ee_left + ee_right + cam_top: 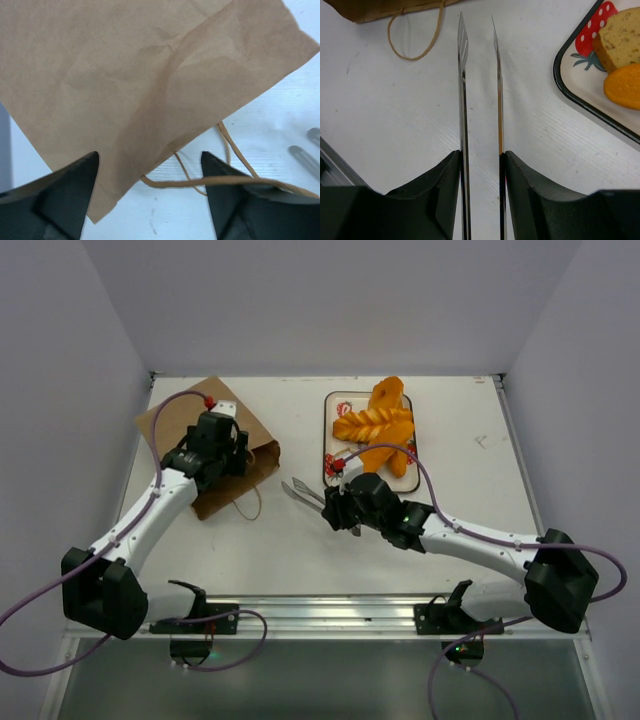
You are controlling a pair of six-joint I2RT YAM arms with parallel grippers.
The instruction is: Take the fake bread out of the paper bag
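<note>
The brown paper bag [170, 420] lies flat at the table's left, its loop handle [200, 182] trailing toward the middle. My left gripper [232, 455] hovers over the bag's mouth end, jaws wide open [149, 155]; the handle cord drapes across the right finger and nothing is gripped. Several glossy orange fake bread pieces [373, 425] lie piled on the strawberry-print tray [335, 405]. My right gripper [340, 508] is shut on metal tongs [463, 75], whose tips point at the bag with nothing between them. Whether any bread is inside the bag is hidden.
The tray's dark rim [565, 85] sits just right of the tongs, with a brownish slice [622, 37] and an orange piece [625, 85] on it. The tong tips [298, 488] lie between bag and tray. A metal rail [320, 615] runs along the near edge.
</note>
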